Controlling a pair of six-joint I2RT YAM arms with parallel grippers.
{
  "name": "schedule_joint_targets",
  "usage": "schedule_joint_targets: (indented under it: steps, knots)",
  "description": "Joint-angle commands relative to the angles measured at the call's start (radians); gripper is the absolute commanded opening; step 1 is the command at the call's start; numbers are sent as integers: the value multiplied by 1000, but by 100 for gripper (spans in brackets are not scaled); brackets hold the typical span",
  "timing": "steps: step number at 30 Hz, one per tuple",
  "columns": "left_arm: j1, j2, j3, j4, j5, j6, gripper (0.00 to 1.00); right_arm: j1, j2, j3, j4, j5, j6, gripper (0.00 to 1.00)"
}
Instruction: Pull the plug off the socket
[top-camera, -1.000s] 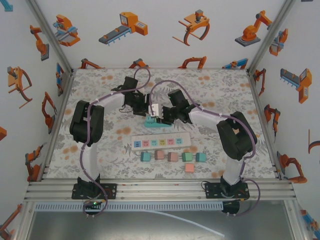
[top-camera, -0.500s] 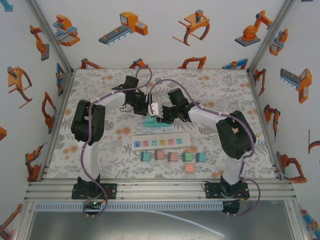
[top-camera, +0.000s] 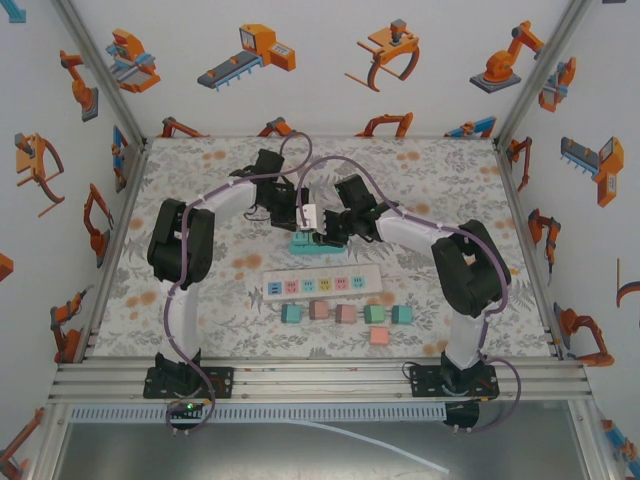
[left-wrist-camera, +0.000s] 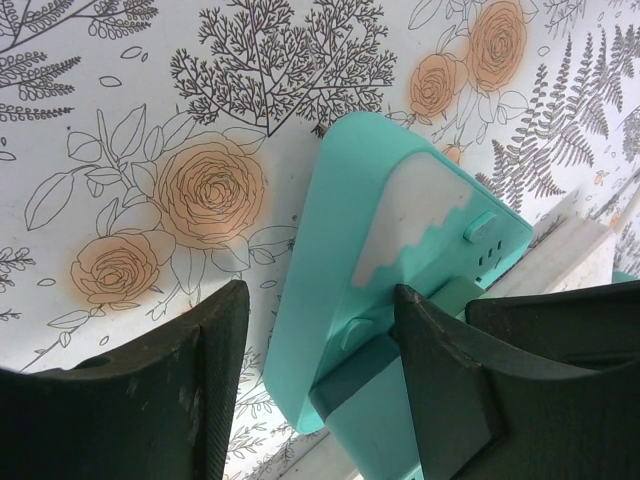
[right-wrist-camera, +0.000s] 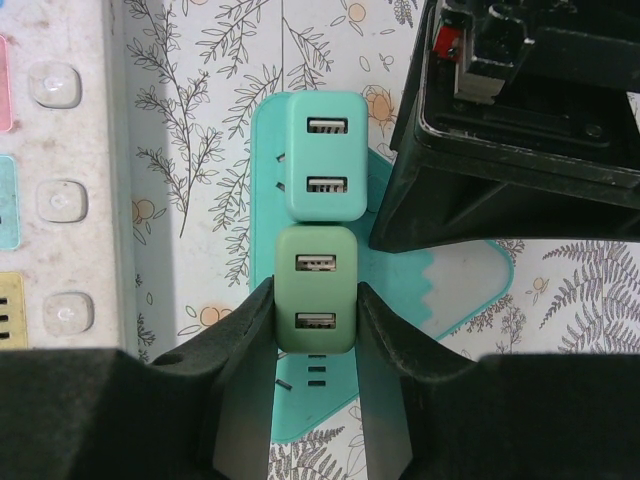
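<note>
From above, your left end effector (top-camera: 298, 216) and right end effector (top-camera: 327, 236) meet over the flat teal plastic socket (top-camera: 303, 245) on the table (top-camera: 200, 290). Left wrist: fingers (left-wrist-camera: 200, 380) spread open astride it, apparently bracing. Right wrist: fingers (right-wrist-camera: 245, 350) clamp the seated green square plug (right-wrist-camera: 316, 275), ready to pull.

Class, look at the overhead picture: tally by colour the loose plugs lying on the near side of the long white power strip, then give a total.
Loose teal plugs: 2
Loose pink plugs: 3
Loose green plug: 1
Total: 6
</note>
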Motion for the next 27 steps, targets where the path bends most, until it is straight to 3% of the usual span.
schedule_joint_targets:
  steps: [1,10,24,27]
  knots:
    - [-11,75,-11,-64,-150,82,57,4,-27,53,34,-71,-1,25]
    - [-10,105,0,-94,-219,121,57,2,-49,67,47,-93,37,24]
    - [-5,106,5,-94,-222,123,57,-7,-64,80,29,-119,63,23]
    - [-5,105,6,-95,-227,121,57,8,-71,82,-43,-85,-44,19]
